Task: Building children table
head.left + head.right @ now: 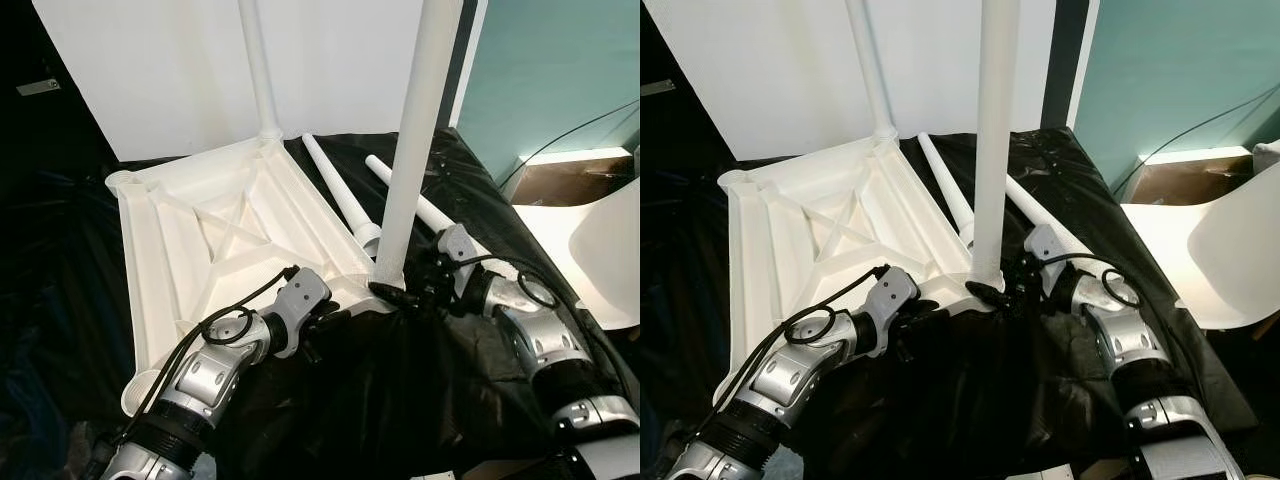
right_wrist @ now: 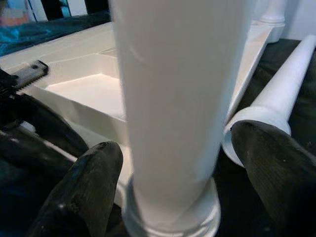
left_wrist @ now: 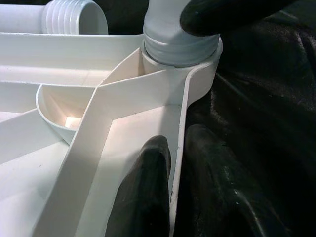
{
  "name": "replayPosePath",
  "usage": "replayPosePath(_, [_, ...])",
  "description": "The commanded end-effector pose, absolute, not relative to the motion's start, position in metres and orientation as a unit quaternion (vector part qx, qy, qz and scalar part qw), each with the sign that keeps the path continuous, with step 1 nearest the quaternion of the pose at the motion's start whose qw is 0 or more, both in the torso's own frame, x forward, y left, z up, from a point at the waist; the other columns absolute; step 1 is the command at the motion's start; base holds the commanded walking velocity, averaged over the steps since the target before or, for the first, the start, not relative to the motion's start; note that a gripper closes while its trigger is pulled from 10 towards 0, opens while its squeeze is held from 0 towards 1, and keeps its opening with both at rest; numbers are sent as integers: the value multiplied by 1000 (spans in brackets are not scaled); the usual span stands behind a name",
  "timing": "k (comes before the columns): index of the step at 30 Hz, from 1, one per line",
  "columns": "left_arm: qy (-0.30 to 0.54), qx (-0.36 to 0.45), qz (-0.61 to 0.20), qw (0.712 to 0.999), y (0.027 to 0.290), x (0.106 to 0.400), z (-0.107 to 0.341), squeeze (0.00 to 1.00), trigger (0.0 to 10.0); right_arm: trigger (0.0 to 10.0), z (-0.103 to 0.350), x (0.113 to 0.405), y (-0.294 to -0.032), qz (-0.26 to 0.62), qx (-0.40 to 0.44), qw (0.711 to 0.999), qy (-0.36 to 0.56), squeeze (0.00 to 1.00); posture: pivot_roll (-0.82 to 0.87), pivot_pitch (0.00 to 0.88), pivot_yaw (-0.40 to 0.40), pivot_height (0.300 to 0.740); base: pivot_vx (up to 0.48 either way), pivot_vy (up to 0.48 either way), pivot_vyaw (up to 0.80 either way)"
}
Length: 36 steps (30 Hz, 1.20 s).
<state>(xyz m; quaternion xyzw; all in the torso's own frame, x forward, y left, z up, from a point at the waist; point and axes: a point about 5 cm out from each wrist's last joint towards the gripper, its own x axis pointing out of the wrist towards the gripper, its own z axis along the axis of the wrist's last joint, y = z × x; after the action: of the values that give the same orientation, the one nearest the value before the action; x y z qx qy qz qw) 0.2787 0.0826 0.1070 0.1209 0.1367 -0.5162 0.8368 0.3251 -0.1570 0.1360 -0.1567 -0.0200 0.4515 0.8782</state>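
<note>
A white plastic table top [image 1: 170,250] lies upside down on black cloth. One white leg [image 1: 258,70] stands in its far corner. A second leg [image 1: 415,140] stands upright in the near right corner socket, and my right gripper [image 1: 395,293] is open around its base, a finger [image 2: 94,187] on either side. My left gripper [image 1: 322,322] is shut on the table top's rim [image 3: 180,113] just left of that socket, one finger [image 3: 148,187] inside the rim and one outside. Two loose legs [image 1: 340,195] [image 1: 425,208] lie on the cloth to the right.
A white board [image 1: 160,70] leans behind the table top. At the right stand a white chair [image 1: 600,250] and a brown box [image 1: 570,180] against a teal wall. Black cloth [image 1: 420,390] covers the surface in front of me.
</note>
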Motion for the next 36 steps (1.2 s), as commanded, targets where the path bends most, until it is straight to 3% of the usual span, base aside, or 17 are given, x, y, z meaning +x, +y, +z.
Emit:
replayPosePath(1, [189,115,-534,816,88,269,87,0,10000,10000,134,327,-154,458,-166,873,-18,0,48,0,44,740,0,0,0])
replayPosePath(6, [189,113,-531,818,88,269,87,0,10000,10000,133,330,-149,478,-167,862,-18,0,54,0,42,740,0,0,0])
replayPosePath(7, [188,113,-531,818,87,270,88,0,10000,1961,133,331,-147,479,-166,862,-20,0,52,0,40,740,0,0,0])
replayPosePath(10, [188,113,-531,818,87,270,87,0,10000,1961,133,332,-146,479,-165,862,-21,0,52,0,40,740,0,0,0])
replayPosePath(11, [187,113,-530,819,87,271,88,0,10000,0,132,333,-143,480,-162,862,-24,0,54,0,38,740,0,0,0])
replayPosePath(15, [186,113,-530,820,86,271,89,0,10000,0,128,332,-139,477,-148,866,-24,0,53,0,37,740,0,0,0])
replayPosePath(20, [187,112,-527,821,88,271,88,0,10000,0,102,317,-131,376,-88,922,-16,0,52,0,31,740,0,0,0])
replayPosePath(21, [187,112,-527,821,88,271,88,0,10000,0,102,317,-131,376,-88,922,-16,0,52,0,31,740,0,0,0])
replayPosePath(25, [186,112,-530,820,87,270,88,0,10000,0,99,304,-128,178,-32,980,-79,0,46,0,43,740,0,0,0])
replayPosePath(32, [187,116,-534,816,87,271,89,0,10000,0,102,302,-113,165,-19,981,-99,0,39,0,50,740,0,0,0])
replayPosePath(33, [186,115,-534,816,87,272,90,0,10000,588,102,304,-112,176,-18,980,-95,0,39,0,50,740,0,0,0])
replayPosePath(34, [185,116,-534,817,87,272,90,0,10000,10000,102,303,-109,202,-12,975,-87,0,39,0,50,740,0,0,0])
replayPosePath(36, [184,117,-534,817,87,273,90,0,10000,10000,103,301,-105,230,-5,970,-80,0,38,0,51,740,0,0,0])
